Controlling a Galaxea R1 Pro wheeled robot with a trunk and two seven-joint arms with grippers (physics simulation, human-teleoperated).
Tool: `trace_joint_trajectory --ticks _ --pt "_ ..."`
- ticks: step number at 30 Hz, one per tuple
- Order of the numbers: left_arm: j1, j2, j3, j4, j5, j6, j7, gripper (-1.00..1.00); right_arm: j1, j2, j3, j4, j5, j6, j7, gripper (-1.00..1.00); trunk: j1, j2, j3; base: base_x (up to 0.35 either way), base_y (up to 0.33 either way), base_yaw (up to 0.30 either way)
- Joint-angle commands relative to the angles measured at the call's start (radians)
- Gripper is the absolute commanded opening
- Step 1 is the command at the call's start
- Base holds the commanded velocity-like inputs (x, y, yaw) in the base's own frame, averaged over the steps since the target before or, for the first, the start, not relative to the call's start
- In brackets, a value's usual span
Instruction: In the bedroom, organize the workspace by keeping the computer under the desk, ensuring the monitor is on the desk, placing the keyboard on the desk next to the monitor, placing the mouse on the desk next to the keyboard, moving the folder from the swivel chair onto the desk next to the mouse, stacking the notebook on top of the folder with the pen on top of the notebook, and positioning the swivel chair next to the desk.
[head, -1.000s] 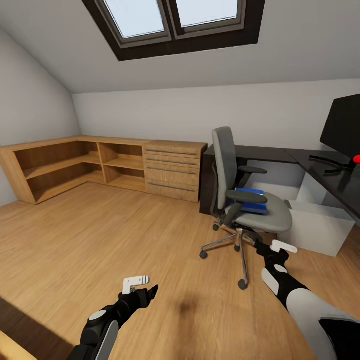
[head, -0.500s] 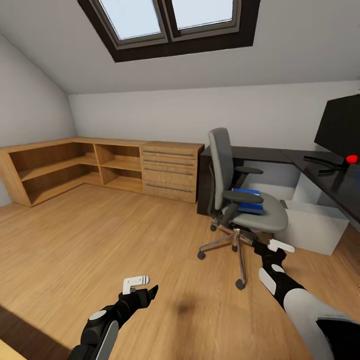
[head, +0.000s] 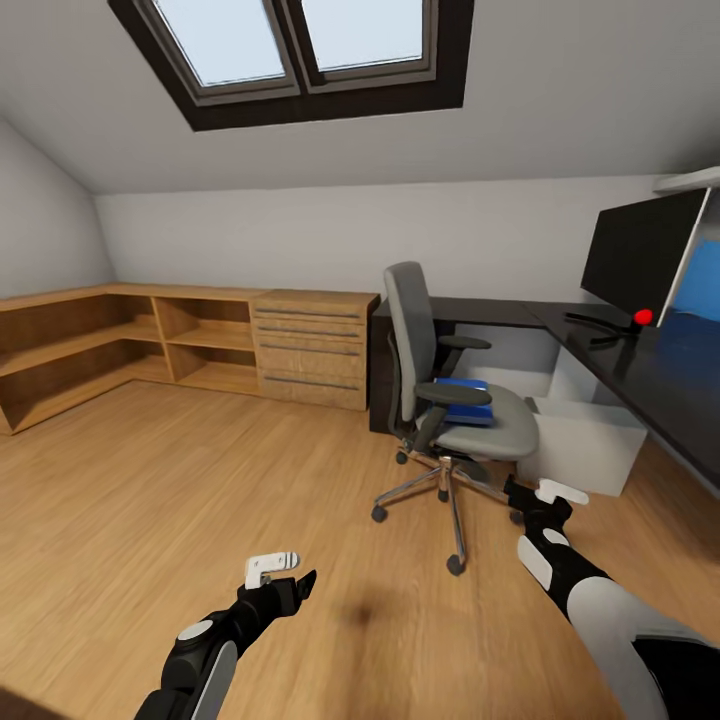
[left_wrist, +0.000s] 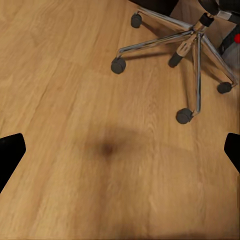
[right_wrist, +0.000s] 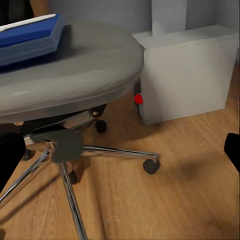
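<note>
The head camera sits up high and looks forward and down across the wood floor (head: 150, 480) to the swivel chair (head: 440, 400) and the dark desk (head: 640, 365), from some way off. The left wrist camera looks straight down at the floor from close by, with the chair's wheeled legs (left_wrist: 192, 47) out past the fingers. The right wrist camera sits low and close, facing the chair seat (right_wrist: 65, 75) and the white computer box (right_wrist: 187, 75). All three views share the chair.

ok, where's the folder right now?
In the head view the blue folder lies on the seat of the swivel chair, right of centre, in front of the dark desk; the right wrist view shows it too.
</note>
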Motion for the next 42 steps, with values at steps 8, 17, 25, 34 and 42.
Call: trace_joint_trajectory --ticks 8,17,25,34,42 --pt "0.000 0.000 0.002 -0.002 0.003 0.006 -0.002 1.00 -0.001 0.000 -0.002 0.001 -0.002 -0.003 -0.001 1.00 0.000 0.000 0.006 0.000 0.000 -0.249" --pt "0.000 0.001 0.002 -0.002 0.004 0.006 -0.002 1.00 -0.001 0.001 -0.001 0.001 -0.002 -0.003 -0.001 1.00 0.000 0.000 0.012 0.000 0.000 -0.275" --pt "0.000 0.001 0.002 -0.002 0.004 0.006 -0.002 1.00 -0.001 0.002 -0.001 0.003 -0.002 -0.003 -0.001 1.00 0.000 0.000 0.013 0.000 0.000 -0.293" --pt "0.000 0.001 0.003 -0.003 0.003 0.006 -0.002 1.00 -0.001 0.003 0.000 0.004 -0.002 -0.003 -0.001 1.00 0.000 0.000 0.010 0.000 0.000 -0.280" --pt "0.000 0.001 0.002 -0.003 0.003 0.006 -0.002 1.00 -0.001 0.005 0.001 0.005 -0.001 -0.003 -0.001 1.00 0.000 0.000 0.004 0.000 0.000 -0.124"
